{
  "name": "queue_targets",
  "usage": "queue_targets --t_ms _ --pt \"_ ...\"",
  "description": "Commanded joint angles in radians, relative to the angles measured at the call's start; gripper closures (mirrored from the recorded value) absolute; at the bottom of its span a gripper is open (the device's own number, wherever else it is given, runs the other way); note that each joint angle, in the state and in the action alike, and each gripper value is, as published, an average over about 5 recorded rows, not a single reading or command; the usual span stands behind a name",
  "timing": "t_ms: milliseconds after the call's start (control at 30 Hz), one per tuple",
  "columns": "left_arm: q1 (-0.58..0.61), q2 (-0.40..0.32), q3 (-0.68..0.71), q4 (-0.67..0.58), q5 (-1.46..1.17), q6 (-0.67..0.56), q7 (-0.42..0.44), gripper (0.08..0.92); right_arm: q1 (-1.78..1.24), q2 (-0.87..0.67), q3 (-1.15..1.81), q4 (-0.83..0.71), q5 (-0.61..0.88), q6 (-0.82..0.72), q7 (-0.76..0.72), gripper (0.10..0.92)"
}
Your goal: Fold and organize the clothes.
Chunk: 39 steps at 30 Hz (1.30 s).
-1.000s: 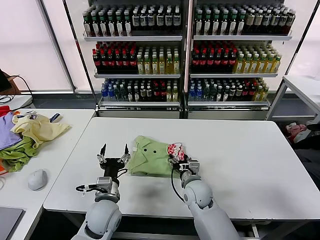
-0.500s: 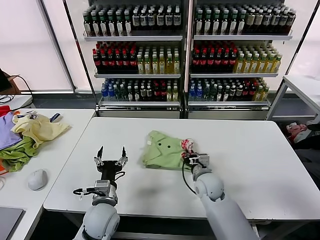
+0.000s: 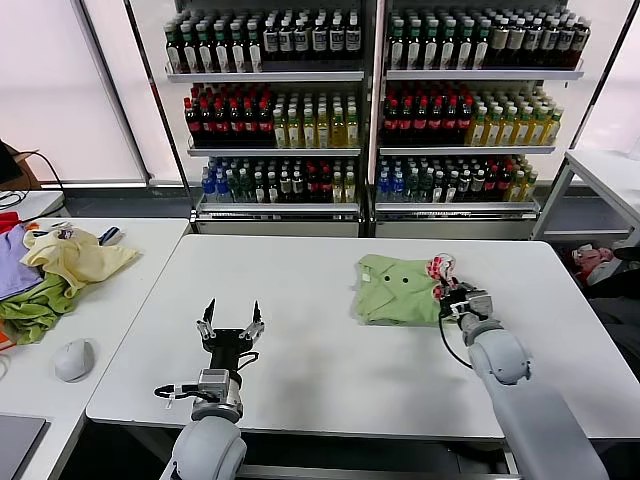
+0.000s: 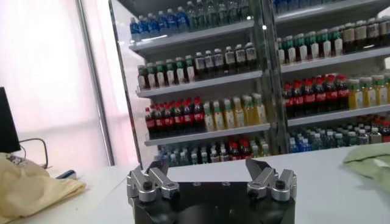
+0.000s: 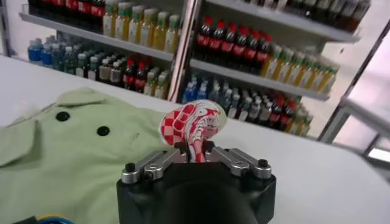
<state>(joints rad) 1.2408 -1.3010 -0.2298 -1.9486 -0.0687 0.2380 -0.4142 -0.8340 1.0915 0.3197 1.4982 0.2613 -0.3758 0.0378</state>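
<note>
folded light sage-green short-sleeved cotton shirt (image 3: 398,290) with collar and two dark buttons, lying on the white rectangular table (image 3: 300,340), right of the table's middle and toward its far edge. the collar faces left; a flap bearing the red-and-white printed graphic (image 5: 194,126) stands up at the shirt's right edge. in the right wrist view the graphic's lower end is pinched between the two fingers, which meet on the cloth.

right gripper (image 3: 452,297): clenched on the shirt's graphic edge, at the garment's right side, its grey arm reaching in from the lower right of the head view.

left gripper (image 3: 230,325): released, fingers spread wide and holding nothing, pointing forward above the near left part of the table, well apart from the shirt. in the left wrist view the two finger bases (image 4: 150,182) stand apart, with a corner of the green shirt (image 4: 369,163) visible farther off.

second white table (image 3: 110,300), at the robot's left, just beside the first: carries a crumpled pale yellow garment (image 3: 75,254), a darker green garment (image 3: 35,308) beneath and in front of it, a purple garment (image 3: 12,270) at the picture's edge, and a grey computer mouse (image 3: 74,358) nearer the robot.

background: tall glass-fronted cooler shelving (image 3: 370,110) filled with rows of bottled drinks in dark, red, yellow and blue bands.
</note>
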Motion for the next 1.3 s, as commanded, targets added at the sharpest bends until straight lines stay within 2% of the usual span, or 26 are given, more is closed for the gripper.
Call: queue_targets --t_ms 33,200,400,600,767,1067,1300 --pt "0.035 -0.005 0.009 -0.028 0.025 -0.015 0.007 0.177 -0.184 -0.044 0.150 0.114 -0.042 0.268 0.004 0.681" --pt "0.073 -0.005 0.023 -0.093 0.018 -0.029 0.031 0.177 -0.341 -0.004 0.246 0.272 -0.017 0.286 0.036 0.534" --pt "0.094 0.000 0.042 -0.166 -0.038 -0.010 0.063 0.177 -0.570 0.055 0.364 0.486 0.021 0.279 -0.008 0.378" --pt "0.081 0.005 0.060 -0.175 -0.071 0.001 0.085 0.177 -0.722 0.102 0.447 0.577 0.038 0.291 -0.052 0.231" --pt "0.079 0.012 0.066 -0.179 -0.076 0.011 0.098 0.177 -0.784 0.140 0.479 0.617 0.036 0.284 -0.070 0.203" --pt "0.105 0.015 0.061 -0.190 -0.072 0.009 0.107 0.177 -0.798 0.167 0.470 0.642 -0.023 0.295 -0.026 0.203" --pt "0.096 0.007 0.057 -0.179 -0.068 0.011 0.117 0.177 -0.768 0.148 0.470 0.627 -0.014 0.288 -0.018 0.203"
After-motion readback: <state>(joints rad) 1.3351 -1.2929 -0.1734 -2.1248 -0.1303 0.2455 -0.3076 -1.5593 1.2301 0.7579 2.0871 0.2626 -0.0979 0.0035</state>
